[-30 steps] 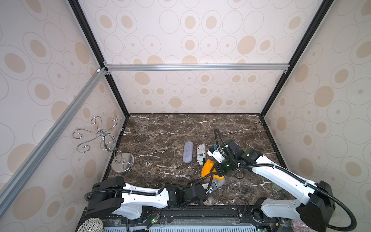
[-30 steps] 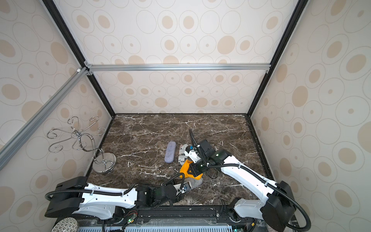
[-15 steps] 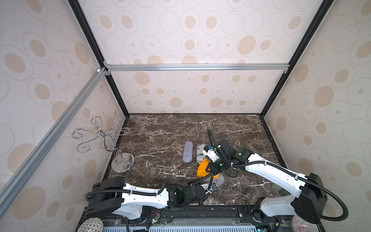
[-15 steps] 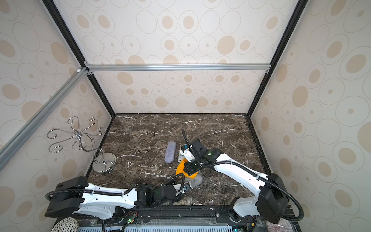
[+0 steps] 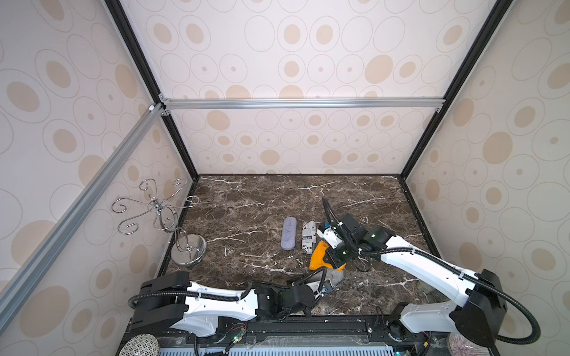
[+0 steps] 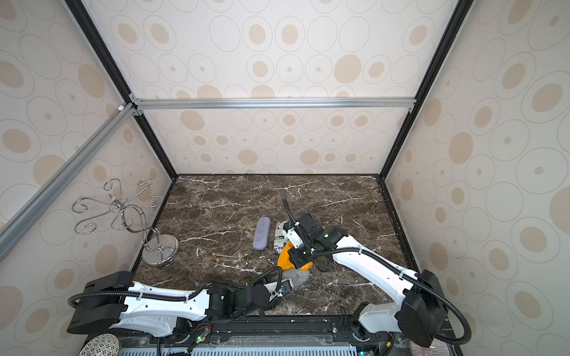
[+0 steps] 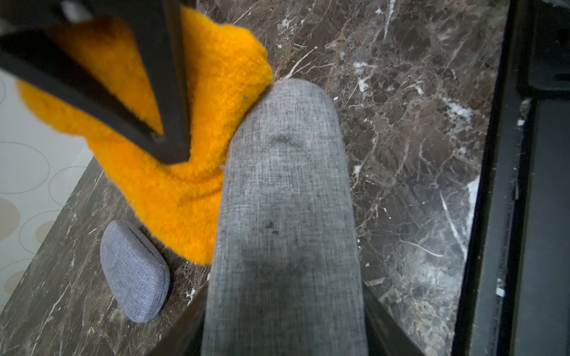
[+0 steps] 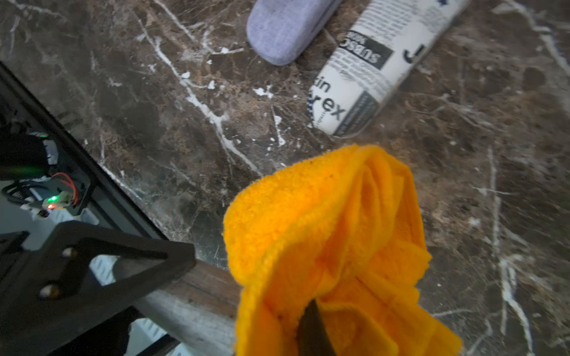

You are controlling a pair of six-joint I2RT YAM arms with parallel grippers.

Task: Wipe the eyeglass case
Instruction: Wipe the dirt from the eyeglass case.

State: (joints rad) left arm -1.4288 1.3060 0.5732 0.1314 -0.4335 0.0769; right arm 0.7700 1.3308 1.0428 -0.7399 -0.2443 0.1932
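**Task item.** The grey eyeglass case [image 7: 287, 200] is at lower centre in both top views, near the front edge of the marble table [image 5: 246, 209]. In the left wrist view it runs up the middle of the frame. Dark smudges show on its fabric, at mid-length and toward the far end.

**Tools.** The left gripper [image 5: 325, 285] is clamped narrow on the near end of the case, one finger on each side. The right gripper [image 7: 168, 145] is pinched tight on a bunched orange cloth [image 8: 333, 240].

**Contact.** The cloth touches the case's far end along its upper-left edge in the left wrist view. It probably has not reached the top face, though the angle leaves this uncertain.

**Step in hand.** Wiping stroke, judged early.

**Recommendation.** Bring the cloth onto the top face and draw it lengthwise over both smudges. Press lightly so the case does not twist in the left grip, and lead with cloth rather than fingertip.

**Other items.** A lavender case [image 5: 288, 236] and a newsprint case [image 5: 308, 237] lie just beyond. Keep clear of both.
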